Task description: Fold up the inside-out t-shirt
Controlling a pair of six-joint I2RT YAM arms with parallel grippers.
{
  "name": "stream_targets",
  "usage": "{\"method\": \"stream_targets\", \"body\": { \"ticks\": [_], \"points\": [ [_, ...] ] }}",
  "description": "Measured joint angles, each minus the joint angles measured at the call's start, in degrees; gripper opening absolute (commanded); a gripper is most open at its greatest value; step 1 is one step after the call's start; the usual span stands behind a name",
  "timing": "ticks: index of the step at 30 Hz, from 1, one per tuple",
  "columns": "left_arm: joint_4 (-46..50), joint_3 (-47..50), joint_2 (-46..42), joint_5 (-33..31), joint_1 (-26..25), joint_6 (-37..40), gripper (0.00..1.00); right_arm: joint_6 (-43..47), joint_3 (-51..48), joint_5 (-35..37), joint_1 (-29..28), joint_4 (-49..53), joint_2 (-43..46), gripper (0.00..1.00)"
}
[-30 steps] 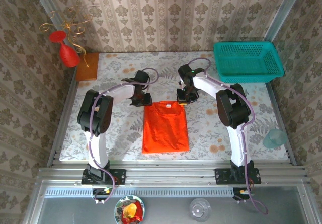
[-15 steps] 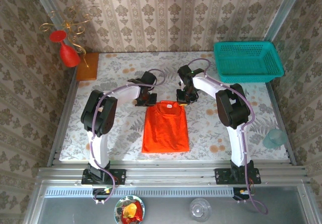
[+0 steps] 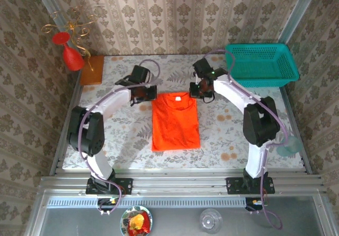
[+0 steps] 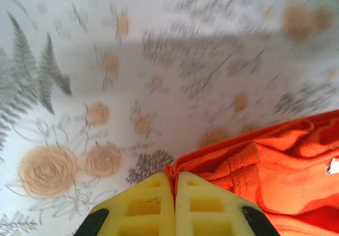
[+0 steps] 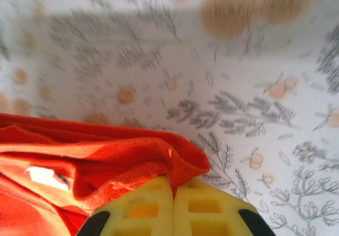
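while the inside-out t-shirt [image 3: 176, 122] is held with its far end up off the table [image 3: 122, 132]
left pincer [image 4: 175, 180], right pincer [image 5: 174, 183] — each clamped on one far corner

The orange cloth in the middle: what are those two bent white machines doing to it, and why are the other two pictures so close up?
Those are two robot arms bolted at the table's near edge. The wide picture comes from a fixed camera above and behind them. The close-ups come from a camera on each wrist, so the yellow blocks are the gripper fingers. The cloth is a t-shirt being lifted by its far corners. The left gripper pinches its far left corner and the right gripper its far right corner, both shut on the fabric. A teal basket sits at the far right.
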State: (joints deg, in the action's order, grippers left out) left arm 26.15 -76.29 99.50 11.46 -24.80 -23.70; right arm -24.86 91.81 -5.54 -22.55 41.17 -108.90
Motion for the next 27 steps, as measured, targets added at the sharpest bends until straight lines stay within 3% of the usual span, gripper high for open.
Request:
{"method": "stream_targets", "body": {
  "ticks": [9, 13, 17, 22, 27],
  "points": [
    [-0.2, -23.0, -0.8, 5.6, 2.8, 4.1, 0.0, 2.9, 16.3, 2.2, 4.0, -2.9, 2.6, 0.0],
    [-2.7, -25.3, -1.5, 7.8, 2.8, 6.9, 0.0, 5.8, 16.9, 2.1, 4.7, -5.7, 5.9, 0.0],
    [-8.0, -14.0, -5.1, 10.5, 2.8, 8.9, 0.0, 7.6, 6.5, -0.2, 4.8, -11.4, 11.5, 0.0],
    [-16.0, 11.9, -11.9, 14.6, 2.6, 7.8, 0.0, 6.9, -16.1, -5.6, 4.2, -18.0, 18.1, 0.0],
    [-19.4, 32.9, -24.3, 16.9, 1.1, 3.4, 0.0, 4.2, -35.5, -8.5, -1.3, -20.1, 25.4, 0.0]
  ]
}}
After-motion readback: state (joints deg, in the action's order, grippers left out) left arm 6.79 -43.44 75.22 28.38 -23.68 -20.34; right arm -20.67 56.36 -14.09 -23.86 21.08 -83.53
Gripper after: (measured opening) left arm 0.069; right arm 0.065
